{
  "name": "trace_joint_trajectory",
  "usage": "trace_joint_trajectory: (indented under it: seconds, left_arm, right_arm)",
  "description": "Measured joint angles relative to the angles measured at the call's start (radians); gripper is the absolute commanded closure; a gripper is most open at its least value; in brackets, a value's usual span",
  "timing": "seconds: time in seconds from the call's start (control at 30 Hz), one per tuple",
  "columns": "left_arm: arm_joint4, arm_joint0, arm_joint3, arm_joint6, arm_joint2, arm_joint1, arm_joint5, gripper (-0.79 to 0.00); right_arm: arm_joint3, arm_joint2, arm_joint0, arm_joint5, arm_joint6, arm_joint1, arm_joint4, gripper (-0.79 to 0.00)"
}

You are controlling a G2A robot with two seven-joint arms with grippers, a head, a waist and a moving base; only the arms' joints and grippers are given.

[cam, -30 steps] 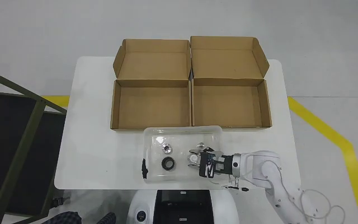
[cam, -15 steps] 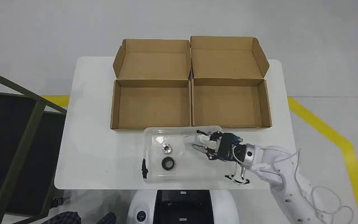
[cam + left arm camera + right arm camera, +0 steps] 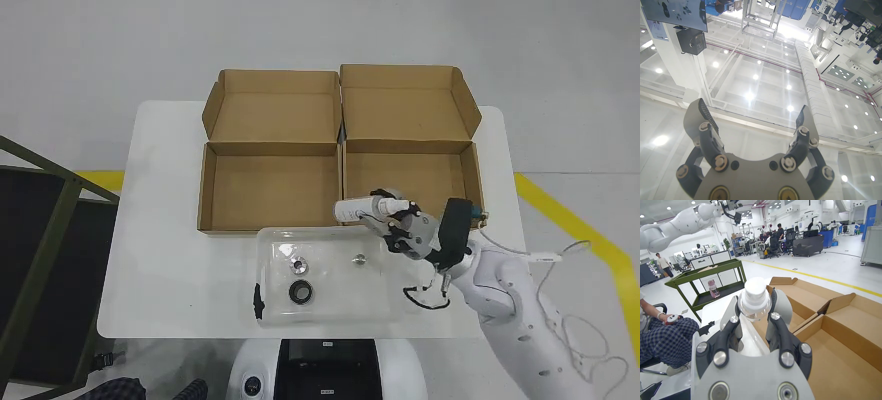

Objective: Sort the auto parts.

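— What takes up the most room?
— The white table (image 3: 160,200). On its far half two open cardboard boxes stand side by side and touching, the left box (image 3: 270,190) and the right box (image 3: 405,190), both with their lids folded back.
— And in front of them?
— A clear plastic bin (image 3: 330,305), just on the near side of the boxes.
— The arms?
— The right gripper (image 3: 755,306) hangs above the bin's far rim, its fingers clamped on either side of a bottle with a white top. The bottle is in the air over the right box's near wall, close to the seam between the two boxes. The left gripper (image 3: 752,110) points up at the ceiling, fingers spread wide with nothing between them.
— What lies in the bin?
— A black ring (image 3: 301,292), a silver ring (image 3: 298,266) just beyond it, and a small metal piece (image 3: 359,260) off to the right, apart from both. A black clip (image 3: 258,298) sits at the bin's left wall.
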Motion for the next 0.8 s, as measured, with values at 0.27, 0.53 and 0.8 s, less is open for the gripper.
trace_joint_trajectory:
  seconds: [0.27,0.53,0.8]
  left_arm:
    - [0.0,0.0,0.0,0.0,0.0,0.0,0.0,-0.785]
    - [0.0,0.0,0.0,0.0,0.0,0.0,0.0,-0.785]
    - [0.0,0.0,0.0,0.0,0.0,0.0,0.0,-0.785]
  right_arm:
    - [0.024,0.064,0.013,-0.014,-0.03,0.002,0.1,0.0]
    - [-0.012,0.102,0.002,-0.015,-0.071,0.0,0.143,0.0]
    - [-0.032,0.117,-0.009,-0.004,-0.168,-0.009,0.098,0.0]
